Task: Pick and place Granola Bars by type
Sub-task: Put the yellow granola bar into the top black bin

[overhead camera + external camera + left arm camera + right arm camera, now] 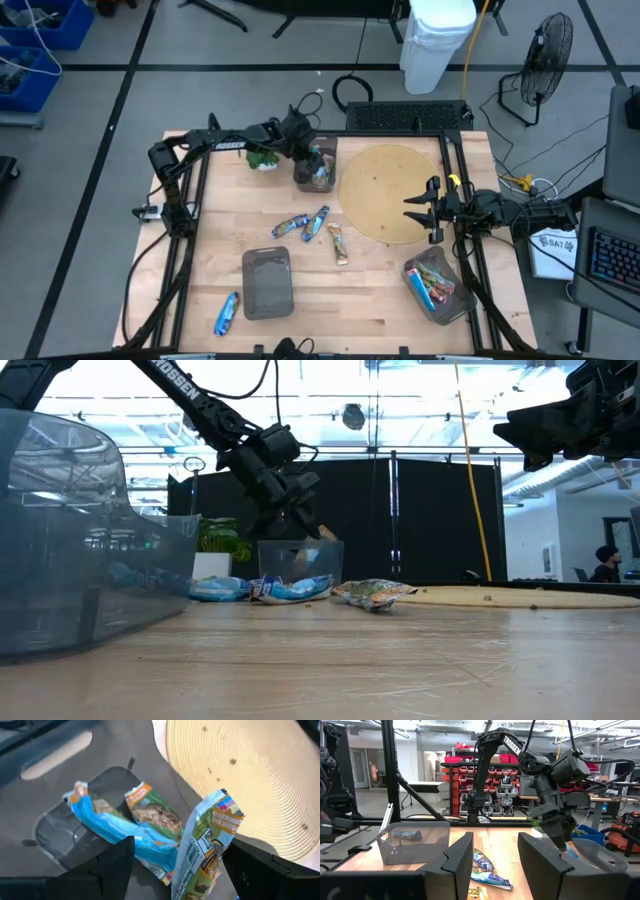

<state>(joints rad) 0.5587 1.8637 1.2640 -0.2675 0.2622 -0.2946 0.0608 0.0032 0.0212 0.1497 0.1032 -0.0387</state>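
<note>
Left jaws (318, 160) spread wide, released, poised right over the far bin (314, 170) at the far edge of the counter (230, 225), just left of the round woven mat (390, 193). Between the spread fingers (112, 865), in the left wrist view, a green-and-tan granola bar (205, 850) standing on end, free of both fingers, leaning over a blue bar (115, 827) and another green-and-tan bar (155, 812) lying in that bin. Small green plant (263, 159) just left of the bin. Right jaws (420, 209) parted, grasping nothing, hanging above the right rim of the mat, well apart from any bar. Near the counter's middle, two blue bars (290, 227) (316, 222) lying side by side, with a tan bar (340, 243) just right of them. Nearer, an empty-looking grey bin (266, 282), and a lone blue bar (227, 313) at the near left. At the near right, a third bin (438, 285) with several bars inside, a blue one (418, 289) among reddish ones. In the low view, the loose bars (290, 589) lying flat on the wood in front of the far bin.
</note>
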